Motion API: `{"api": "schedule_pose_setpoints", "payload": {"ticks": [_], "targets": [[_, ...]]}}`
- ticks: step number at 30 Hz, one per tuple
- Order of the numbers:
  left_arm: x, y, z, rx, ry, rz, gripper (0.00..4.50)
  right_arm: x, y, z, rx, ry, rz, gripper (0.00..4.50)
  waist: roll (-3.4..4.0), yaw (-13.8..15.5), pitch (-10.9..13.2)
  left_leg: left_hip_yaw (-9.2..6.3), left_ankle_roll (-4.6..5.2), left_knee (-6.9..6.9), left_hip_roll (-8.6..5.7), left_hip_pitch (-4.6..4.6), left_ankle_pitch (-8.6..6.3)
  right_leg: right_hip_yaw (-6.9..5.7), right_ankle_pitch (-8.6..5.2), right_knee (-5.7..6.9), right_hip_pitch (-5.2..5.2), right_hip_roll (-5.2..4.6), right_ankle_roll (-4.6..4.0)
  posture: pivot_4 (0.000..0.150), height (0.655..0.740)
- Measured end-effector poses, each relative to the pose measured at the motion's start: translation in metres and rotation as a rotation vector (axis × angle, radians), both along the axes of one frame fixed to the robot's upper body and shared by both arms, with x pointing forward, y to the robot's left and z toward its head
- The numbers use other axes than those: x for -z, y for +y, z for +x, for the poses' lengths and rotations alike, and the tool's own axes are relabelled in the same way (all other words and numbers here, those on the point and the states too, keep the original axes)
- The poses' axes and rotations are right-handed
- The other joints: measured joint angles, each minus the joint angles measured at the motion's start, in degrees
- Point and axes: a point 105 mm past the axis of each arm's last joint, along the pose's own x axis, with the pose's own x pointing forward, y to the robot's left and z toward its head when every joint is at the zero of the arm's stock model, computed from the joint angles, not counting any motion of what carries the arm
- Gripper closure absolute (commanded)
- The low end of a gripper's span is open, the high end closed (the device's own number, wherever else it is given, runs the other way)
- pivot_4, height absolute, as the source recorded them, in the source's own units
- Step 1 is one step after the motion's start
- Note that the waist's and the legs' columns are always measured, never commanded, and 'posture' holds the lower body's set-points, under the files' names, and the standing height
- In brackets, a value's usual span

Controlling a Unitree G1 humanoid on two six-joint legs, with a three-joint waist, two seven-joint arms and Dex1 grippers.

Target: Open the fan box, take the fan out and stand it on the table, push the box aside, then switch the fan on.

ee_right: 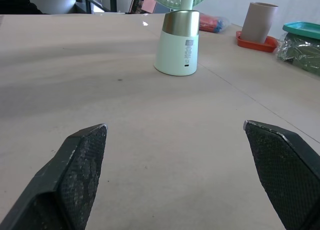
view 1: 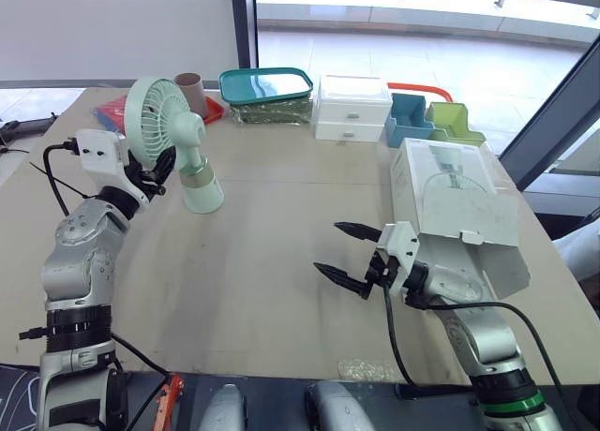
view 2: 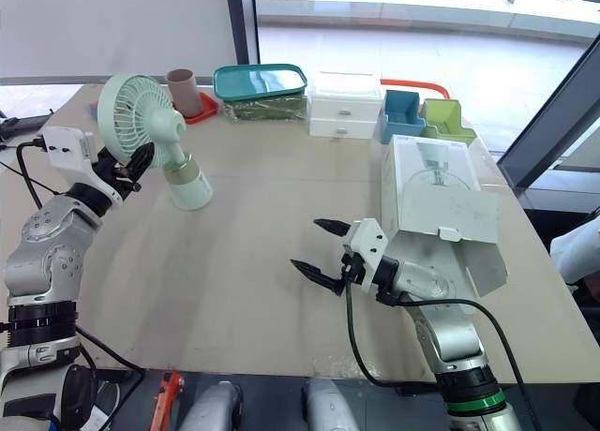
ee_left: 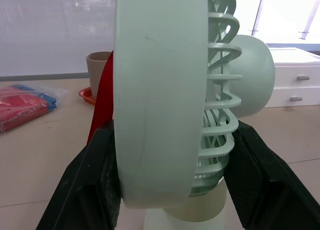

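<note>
Two grippers: left gripper (view 1: 157, 167) clamped on the fan (view 1: 156, 112) head, base on the table (view 1: 262, 272); right gripper (view 1: 327, 246) spread wide, empty, near the box (view 1: 450, 197).

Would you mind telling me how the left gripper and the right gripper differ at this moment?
The left gripper is shut on the fan; the right gripper is open and empty. The left gripper is over the left side of the table, the right gripper beside the fan box. Both have two black fingers.

No readable text, small grey mark (ee_right: 189, 46) on fan base (ee_right: 175, 52) illegible
</note>
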Motion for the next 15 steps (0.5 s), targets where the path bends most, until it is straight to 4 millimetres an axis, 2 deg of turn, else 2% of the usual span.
{"api": "schedule_pose_setpoints", "payload": {"ticks": [14,15], "targets": [[-0.0011,0.0004,0.0019,0.001,-0.001,-0.005,1.69,-0.0006,-0.0002,0.0005,0.007,-0.002,0.002,0.00,0.00,0.01,0.00,-0.02,0.00,0.02,0.00,-0.01,0.00,-0.02,0.00,0.00,0.00,0.00,0.00,0.150,0.7400],[-0.0011,0.0004,0.0019,0.002,-0.001,-0.007,1.96,-0.0006,-0.0002,0.0005,0.007,-0.002,0.002,0.00,0.00,0.01,0.00,-0.02,0.00,0.02,0.00,-0.01,0.00,-0.01,0.00,0.00,0.00,0.00,0.00,0.150,0.7400]]}}
